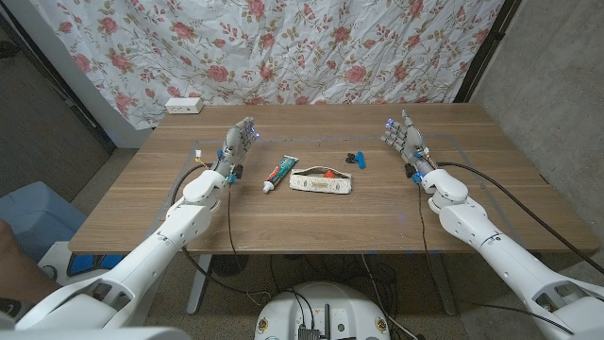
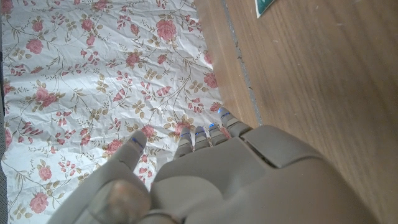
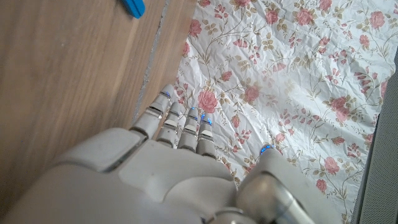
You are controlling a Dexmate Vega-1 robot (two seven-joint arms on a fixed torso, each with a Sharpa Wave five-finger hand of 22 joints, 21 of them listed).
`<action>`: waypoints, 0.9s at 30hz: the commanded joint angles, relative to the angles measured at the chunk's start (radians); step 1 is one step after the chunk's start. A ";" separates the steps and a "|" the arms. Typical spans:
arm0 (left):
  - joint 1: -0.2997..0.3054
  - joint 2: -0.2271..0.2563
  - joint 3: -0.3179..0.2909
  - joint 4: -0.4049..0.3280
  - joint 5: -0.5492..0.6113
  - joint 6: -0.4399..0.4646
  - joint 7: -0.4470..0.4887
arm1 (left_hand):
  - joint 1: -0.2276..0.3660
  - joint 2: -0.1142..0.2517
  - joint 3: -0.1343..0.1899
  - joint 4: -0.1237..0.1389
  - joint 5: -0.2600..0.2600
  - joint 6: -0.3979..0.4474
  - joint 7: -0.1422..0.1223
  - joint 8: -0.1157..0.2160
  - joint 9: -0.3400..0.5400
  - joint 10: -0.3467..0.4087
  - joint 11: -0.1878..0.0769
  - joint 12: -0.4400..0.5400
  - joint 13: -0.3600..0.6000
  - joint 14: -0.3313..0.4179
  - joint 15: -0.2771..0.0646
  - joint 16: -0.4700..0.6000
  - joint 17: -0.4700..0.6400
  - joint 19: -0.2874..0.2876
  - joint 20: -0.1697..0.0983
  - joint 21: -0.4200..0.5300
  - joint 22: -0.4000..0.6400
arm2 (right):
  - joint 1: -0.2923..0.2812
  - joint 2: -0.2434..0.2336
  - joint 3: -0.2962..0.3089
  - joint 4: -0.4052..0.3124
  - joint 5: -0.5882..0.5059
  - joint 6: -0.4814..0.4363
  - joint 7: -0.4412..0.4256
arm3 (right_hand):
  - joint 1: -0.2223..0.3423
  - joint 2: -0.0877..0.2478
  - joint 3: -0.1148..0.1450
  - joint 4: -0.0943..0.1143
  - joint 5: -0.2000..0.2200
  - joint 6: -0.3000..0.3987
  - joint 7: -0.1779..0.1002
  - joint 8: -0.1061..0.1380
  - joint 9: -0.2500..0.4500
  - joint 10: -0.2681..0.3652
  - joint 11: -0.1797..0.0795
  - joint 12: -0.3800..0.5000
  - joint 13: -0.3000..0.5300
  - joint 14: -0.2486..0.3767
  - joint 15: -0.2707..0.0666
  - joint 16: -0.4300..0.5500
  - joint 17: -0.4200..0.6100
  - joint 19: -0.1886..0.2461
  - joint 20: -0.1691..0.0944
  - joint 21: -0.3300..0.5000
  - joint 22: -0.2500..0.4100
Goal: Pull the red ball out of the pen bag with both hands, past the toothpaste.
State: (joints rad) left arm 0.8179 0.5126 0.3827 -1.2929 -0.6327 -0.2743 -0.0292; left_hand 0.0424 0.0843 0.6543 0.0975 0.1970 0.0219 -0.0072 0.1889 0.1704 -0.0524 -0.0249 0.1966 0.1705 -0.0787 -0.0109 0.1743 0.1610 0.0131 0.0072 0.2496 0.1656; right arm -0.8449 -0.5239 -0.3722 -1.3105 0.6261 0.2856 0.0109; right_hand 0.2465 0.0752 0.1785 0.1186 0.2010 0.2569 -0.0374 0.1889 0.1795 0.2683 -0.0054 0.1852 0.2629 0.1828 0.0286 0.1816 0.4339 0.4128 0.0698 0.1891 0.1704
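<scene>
A pale patterned pen bag [image 1: 324,182] lies in the middle of the table, with a bit of the red ball [image 1: 327,174] showing at its top opening. Just left of the bag lies the toothpaste tube [image 1: 279,174], green and white, pointing toward the near edge. My left hand [image 1: 239,144] stands on its edge to the left of the tube, fingers apart, holding nothing; its palm [image 2: 249,180] is seen in the left wrist view. My right hand [image 1: 403,137] stands the same way at the right, empty, and its palm [image 3: 168,174] is seen in the right wrist view.
A small blue and black clip [image 1: 358,159] lies behind the bag's right end; its blue part [image 3: 133,7] appears in the right wrist view. A white power strip [image 1: 183,105] sits at the table's far left corner. A floral cloth [image 1: 311,47] hangs behind the table.
</scene>
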 commanded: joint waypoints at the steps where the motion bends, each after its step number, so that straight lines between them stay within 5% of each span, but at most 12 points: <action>1: -0.034 0.013 0.023 -0.031 0.044 0.056 0.035 | 0.018 0.051 0.009 -0.022 0.001 0.026 -0.011 0.008 0.002 0.011 0.000 0.005 0.003 0.004 0.004 0.005 0.004 0.017 0.005 -0.001 0.003 | -0.011 -0.012 -0.004 -0.006 -0.046 0.022 -0.038 | 0.007 0.004 0.007 -0.003 0.005 0.007 -0.002 0.005 0.003 0.006 0.001 0.004 0.003 0.006 -0.006 0.005 0.002 0.006 -0.003 0.005 0.001; 21: 0.015 0.112 0.038 -0.232 0.143 0.154 0.118 | 0.099 0.033 0.033 -0.173 -0.019 0.169 -0.074 0.017 0.002 0.084 -0.034 0.010 0.003 0.047 -0.028 0.006 0.004 0.066 -0.002 -0.035 0.003 | -0.040 -0.024 0.009 -0.046 -0.078 0.043 -0.088 | 0.017 0.012 0.016 -0.017 0.008 0.012 -0.005 0.005 0.002 0.005 -0.002 0.005 -0.008 0.004 -0.010 0.005 -0.014 0.001 -0.012 0.002 0.001; 27: 0.017 0.161 0.047 -0.290 0.190 0.196 0.120 | 0.141 0.032 0.045 -0.238 -0.023 0.249 -0.081 0.026 0.003 0.124 -0.050 0.012 0.004 0.064 -0.036 0.006 0.005 0.085 -0.002 -0.045 0.003 | -0.045 -0.028 0.013 -0.048 -0.092 0.049 -0.104 | 0.020 0.014 0.019 -0.020 0.008 0.013 -0.005 0.005 0.002 0.006 -0.002 0.005 -0.010 0.004 -0.009 0.006 -0.018 0.000 -0.013 0.001 0.001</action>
State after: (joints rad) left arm 0.8177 0.6070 0.4199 -1.4827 -0.5089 -0.1394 0.0633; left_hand 0.1624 0.1172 0.6929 -0.1187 0.1807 0.2406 -0.0857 0.2080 0.1701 0.0577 -0.0666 0.2044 0.1703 -0.0266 -0.0339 0.1742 0.1608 0.0865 0.0054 0.2082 0.1654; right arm -0.8795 -0.5418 -0.3676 -1.3478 0.5537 0.3273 -0.0691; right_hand 0.2637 0.0924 0.1923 0.1047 0.2010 0.2590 -0.0396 0.1888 0.1793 0.2680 -0.0055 0.1855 0.2505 0.1879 0.0234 0.1816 0.4172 0.4087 0.0659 0.1891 0.1674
